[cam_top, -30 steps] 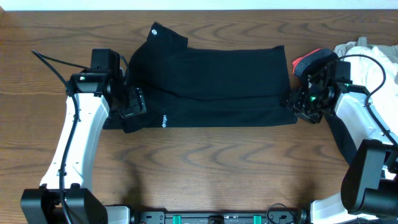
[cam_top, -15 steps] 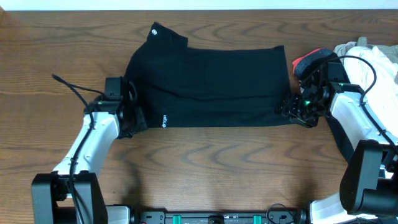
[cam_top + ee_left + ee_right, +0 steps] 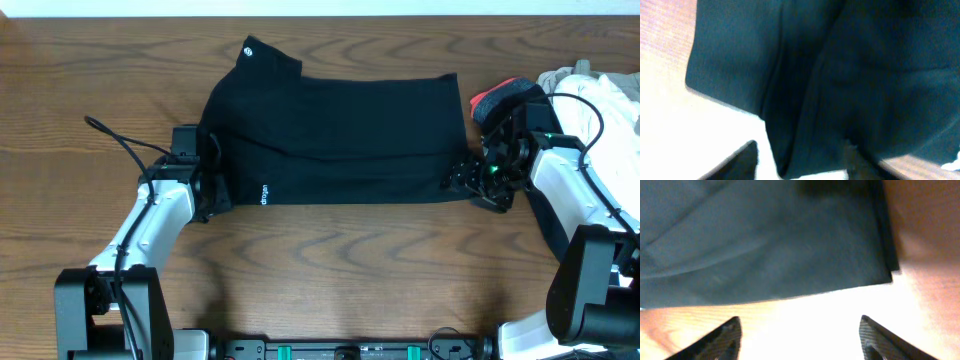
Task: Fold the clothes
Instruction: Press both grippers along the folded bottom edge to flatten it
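The black T-shirt (image 3: 340, 135) lies folded across the middle of the table, its small white neck logo (image 3: 249, 48) at the back left. My left gripper (image 3: 214, 188) is at the shirt's front left corner. In the left wrist view its fingers (image 3: 800, 162) are apart, with the shirt's edge (image 3: 805, 100) lying between them. My right gripper (image 3: 466, 181) is at the shirt's front right corner. In the right wrist view it is open and empty (image 3: 800, 337) over bare wood, just short of the shirt's hem (image 3: 765, 255).
A red-edged black garment (image 3: 498, 98) and a heap of white clothes (image 3: 590, 90) lie at the back right, behind my right arm. Bare wooden table (image 3: 340, 270) stretches in front of the shirt.
My left arm has swung back toward the front edge, its gripper staying at the shirt's left side. The cloth sticking out at the front left is still there. The right gripper barely shifted.
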